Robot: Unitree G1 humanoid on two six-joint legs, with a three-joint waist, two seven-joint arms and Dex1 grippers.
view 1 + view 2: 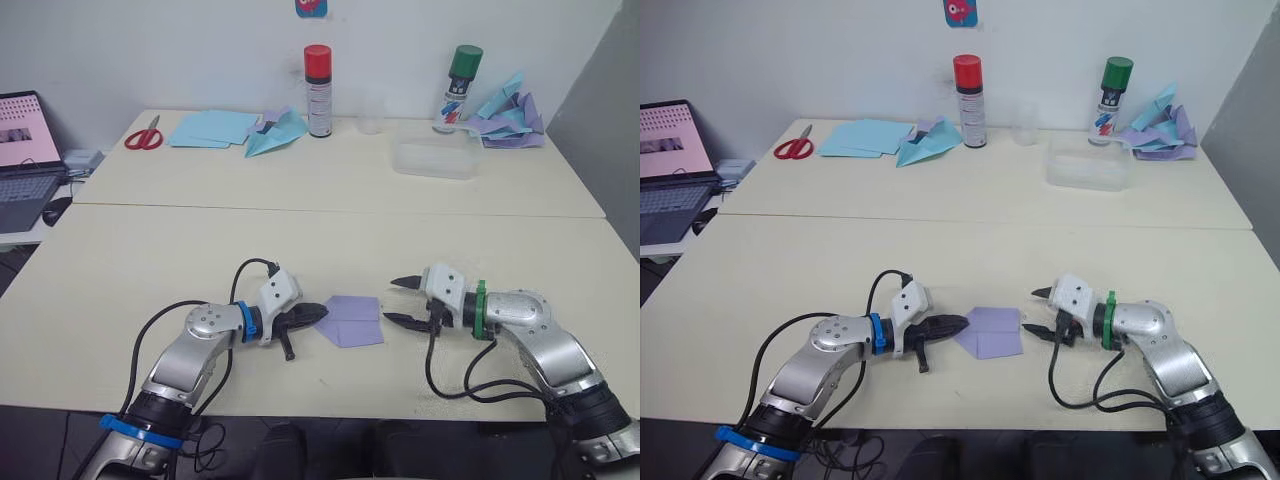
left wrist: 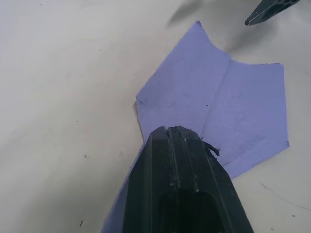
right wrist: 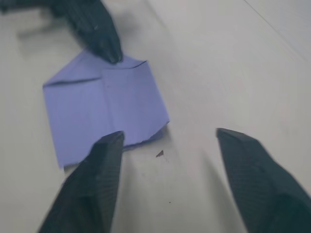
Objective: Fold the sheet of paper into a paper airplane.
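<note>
The sheet of paper (image 1: 352,320), partly folded with one pointed end, lies flat on the near part of the pale surface (image 1: 140,270), between the two hands. The left hand (image 1: 316,314) is clenched, its fingertips resting on the paper's pointed end. The right hand (image 1: 397,302) is released, fingers spread apart, just beside the paper's opposite edge without touching it.

Both head views look forward and down over the bench (image 1: 150,250) from above its near edge, sharing the whole scene around the purple paper (image 1: 352,320). Each wrist view sits low and close to that paper (image 2: 228,97), facing it from opposite sides, and each catches the other arm's fingers (image 3: 97,29) beyond it.
</note>
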